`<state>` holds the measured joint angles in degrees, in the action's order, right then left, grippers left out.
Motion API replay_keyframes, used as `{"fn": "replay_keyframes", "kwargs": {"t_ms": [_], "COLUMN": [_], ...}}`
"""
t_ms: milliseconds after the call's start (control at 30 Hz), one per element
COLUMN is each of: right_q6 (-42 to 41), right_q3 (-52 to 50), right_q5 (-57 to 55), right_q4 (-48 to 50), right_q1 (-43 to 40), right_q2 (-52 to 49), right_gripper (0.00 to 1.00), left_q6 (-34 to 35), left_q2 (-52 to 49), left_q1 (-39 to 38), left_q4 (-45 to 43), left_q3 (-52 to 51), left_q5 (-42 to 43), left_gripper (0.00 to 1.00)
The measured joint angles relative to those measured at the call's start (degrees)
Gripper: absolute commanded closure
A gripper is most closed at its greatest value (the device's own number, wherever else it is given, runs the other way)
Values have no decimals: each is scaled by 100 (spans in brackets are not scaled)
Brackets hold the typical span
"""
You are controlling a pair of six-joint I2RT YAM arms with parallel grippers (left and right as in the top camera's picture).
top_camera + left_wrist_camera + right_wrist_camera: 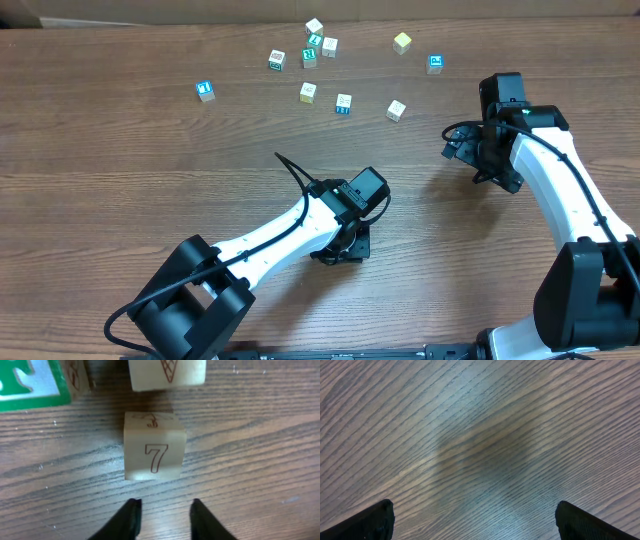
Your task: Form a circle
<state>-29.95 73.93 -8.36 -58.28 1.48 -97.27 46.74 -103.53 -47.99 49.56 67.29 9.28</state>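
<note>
Facing L gripper [162, 519]: 7 cube [154, 449], cream w/ a red-outlined 7 on the side twd the cam; sits just beyond the fingertips, not touching them.
L gripper state: dark fingers [131, 521] parted by a small gap, nothing btwn them, no contact w/ any cube.
Circle [145, 377]: only partly in view, wrist cam. Cubes bunched on the table just beyond the L gripper; can't tell if they close into a ring. In overhead it's hidden under the L gripper head, table centre, near half.
Green cube [30, 385]: far left of wrist view, green-framed face w/ white, cut off by the frame edge.
Cone cube [170, 370]: cream, red cone drawing, straight beyond the 7 cube, slim shadowed gap btwn the two.
Green cube's side twd the cone cube [75, 377]: cream, partly out of frame.
L arm [290, 230]: white, runs from near-left base to table centre.
R gripper [475, 527]: fingers [370, 522] spread wide at the bottom corners of its wrist view, only bare wood grain btwn them; empty.
R arm [545, 170]: right side of table, well apart from the circle.
Loose cubes [343, 103]: scattered over the far half of the table [120, 150], some w/ blue or green faces; yellowish cube [402, 42] far right. All well apart from both grippers.
</note>
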Motion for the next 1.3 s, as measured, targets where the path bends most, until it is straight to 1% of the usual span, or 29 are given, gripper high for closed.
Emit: {"fn": "replay_keyframes", "kwargs": {"t_ms": [33, 133, 167, 333, 500, 767, 900, 1067, 1300], "right_q6": [-4, 0, 0, -2, -2, 0, -2, 0, -2], "right_q3": [0, 0, 0, 0, 0, 0, 0, 0, 0], "right_q5": [0, 0, 0, 0, 0, 0, 2, 0, 0], "right_q4": [-2, -2, -7, -4, -4, -7, 0, -2, -4], "right_q1": [2, 0, 2, 2, 0, 0, 0, 0, 2], "right_q2": [0, 0, 0, 0, 0, 0, 0, 0, 0], "right_gripper": [0, 0, 0, 0, 0, 0, 0, 0, 0], "left_q6": [-33, -48, -101, -107, -111, -131, -129, -133, -133], "left_q2": [0, 0, 0, 0, 0, 0, 0, 0, 0], "left_q1": [0, 0, 0, 0, 0, 0, 0, 0, 0], "left_q4": [20, 116, 170, 256, 254, 155, 76, 48, -68], "left_q3": [0, 0, 0, 0, 0, 0, 0, 0, 0], "left_q5": [17, 50, 66, 76, 70, -59, -120, -153, -227], "left_gripper": [55, 30, 28, 29, 23, 22, 24, 32, 33]}}
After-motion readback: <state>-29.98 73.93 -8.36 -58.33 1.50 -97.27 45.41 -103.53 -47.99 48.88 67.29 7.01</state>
